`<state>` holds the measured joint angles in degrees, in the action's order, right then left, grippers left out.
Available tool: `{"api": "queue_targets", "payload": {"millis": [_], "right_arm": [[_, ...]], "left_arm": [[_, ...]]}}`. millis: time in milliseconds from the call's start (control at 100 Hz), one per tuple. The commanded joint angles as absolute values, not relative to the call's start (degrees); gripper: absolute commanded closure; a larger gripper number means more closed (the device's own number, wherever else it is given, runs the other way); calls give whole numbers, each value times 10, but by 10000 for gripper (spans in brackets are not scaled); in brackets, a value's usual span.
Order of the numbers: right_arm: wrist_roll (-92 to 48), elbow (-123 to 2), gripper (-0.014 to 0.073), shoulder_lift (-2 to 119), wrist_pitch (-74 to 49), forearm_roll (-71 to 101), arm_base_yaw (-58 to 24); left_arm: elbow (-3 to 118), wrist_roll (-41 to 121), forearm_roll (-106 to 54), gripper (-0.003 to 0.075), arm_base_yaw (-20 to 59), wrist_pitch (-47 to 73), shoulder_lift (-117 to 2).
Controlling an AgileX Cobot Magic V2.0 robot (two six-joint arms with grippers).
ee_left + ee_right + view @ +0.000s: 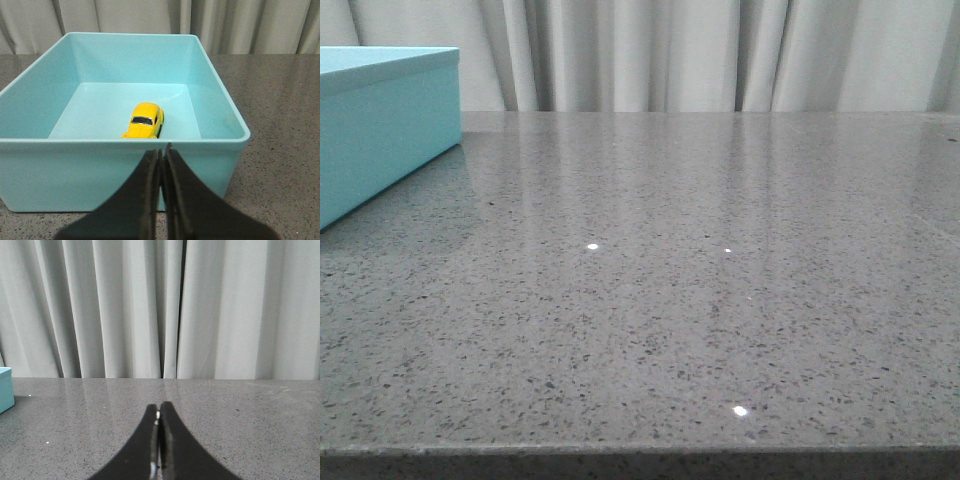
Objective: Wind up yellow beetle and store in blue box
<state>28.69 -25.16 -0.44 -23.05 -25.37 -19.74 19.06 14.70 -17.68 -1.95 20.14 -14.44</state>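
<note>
From the front, only the box [380, 120] shows at the far left of the grey table [670, 300], with neither arm in sight. The left wrist view shows the beetle [144, 120] resting on the floor of the open box [120, 175], near its closer wall, while the left gripper [161, 156] hangs outside that wall, fingers pressed together and holding nothing. In the right wrist view the right gripper [159, 410] is likewise closed and empty above bare table [240, 420], facing pale curtains [150, 305], a corner of the box [5, 387] at the edge

Even, soft light fills all three views. The polished grey table [700, 300] mirrors the pale curtain [720, 50] in streaks and shows small bright glints. The blue box [380, 120] casts a faint shadow. The wrist views' near fingers [145, 200] look dark and slightly blurred.
</note>
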Motion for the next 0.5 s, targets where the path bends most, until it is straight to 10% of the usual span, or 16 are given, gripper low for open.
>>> {"api": "queue_targets", "payload": {"millis": [0,490], "right_arm": [[282,-264,660,4,-188,-270,-197],[282,-264,660,4,-188,-270,-197]], "left_arm": [[206,147,-188,741,-19,155,-147],[80,29,-45,741,-19,-40,-64]]}}
